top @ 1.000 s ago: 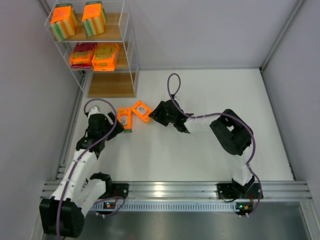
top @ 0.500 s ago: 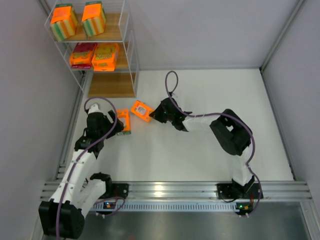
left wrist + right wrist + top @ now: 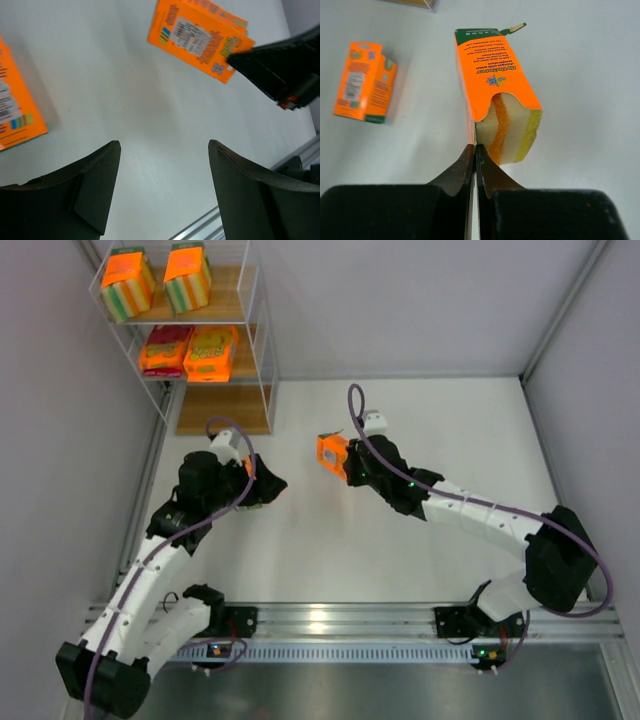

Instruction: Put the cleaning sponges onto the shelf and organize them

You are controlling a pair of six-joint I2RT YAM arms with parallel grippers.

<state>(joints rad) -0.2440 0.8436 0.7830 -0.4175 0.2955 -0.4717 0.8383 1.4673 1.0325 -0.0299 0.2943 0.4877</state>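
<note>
My right gripper [image 3: 475, 147] is shut on the thin cardboard edge of an orange sponge pack [image 3: 497, 95], which it holds above the table [image 3: 333, 452]. A second pack [image 3: 365, 82] lies on the table, at the left edge of the left wrist view [image 3: 15, 110]. My left gripper [image 3: 164, 145] hangs open over bare table beside it, with nothing between its fingers. In the top view the left gripper [image 3: 262, 485] covers most of that pack. The shelf [image 3: 225, 410] stands at the back left with two blocky packs [image 3: 127, 282] on top and two flat ones [image 3: 210, 352] on the middle board.
The shelf's bottom board is bare. Grey walls close in the table on both sides. An aluminium rail [image 3: 350, 620] runs along the near edge by the arm bases. The right gripper's black body [image 3: 280, 70] shows in the left wrist view.
The right gripper shut on one pack, lifted it off the table and carried it right and back. The left arm swung right over the other pack, its jaws narrowing slightly.
</note>
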